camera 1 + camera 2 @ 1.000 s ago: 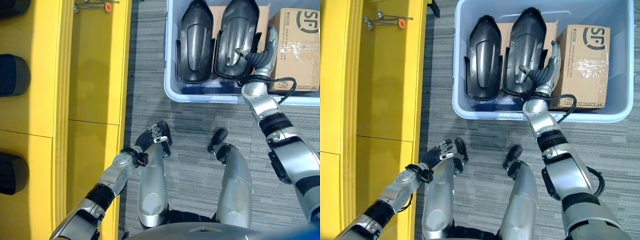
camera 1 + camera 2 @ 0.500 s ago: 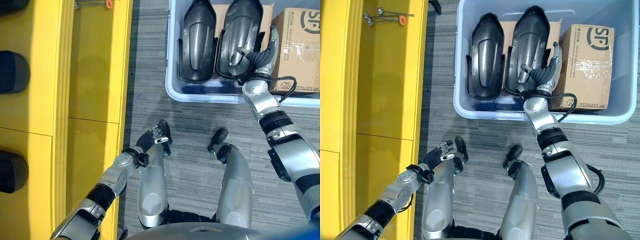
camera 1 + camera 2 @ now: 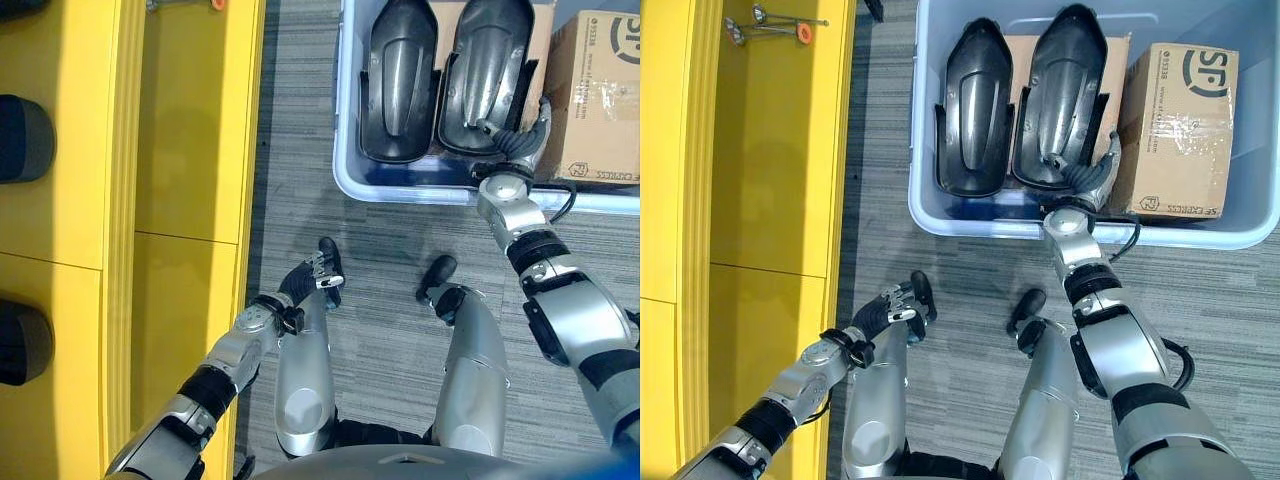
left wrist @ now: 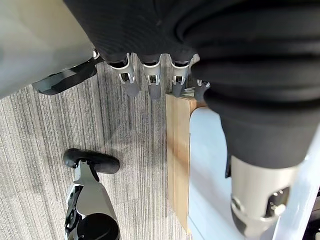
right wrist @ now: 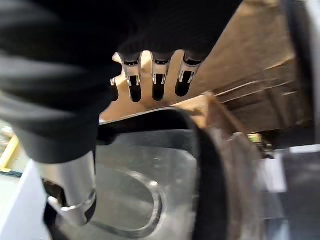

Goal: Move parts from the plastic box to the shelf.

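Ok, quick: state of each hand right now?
Left hand: open, holding nothing, low above the grey carpet.
Right hand: open, fingers straight, thumb over the glossy black moulded plastic part.

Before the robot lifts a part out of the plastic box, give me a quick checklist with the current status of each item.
1. Right robot hand reaches inside the plastic box, at the near end of the right black part: ok.
2. Fingers closed on that part: not ok; in the right wrist view they extend straight past its rim.
3. Left black part lies apart from the hand: ok.
4. Cardboard box right beside the hand, may crowd the lift: cannot tell.
5. Left robot hand low by the robot's side, holding nothing: ok.
6. Yellow shelf has free surface: ok.
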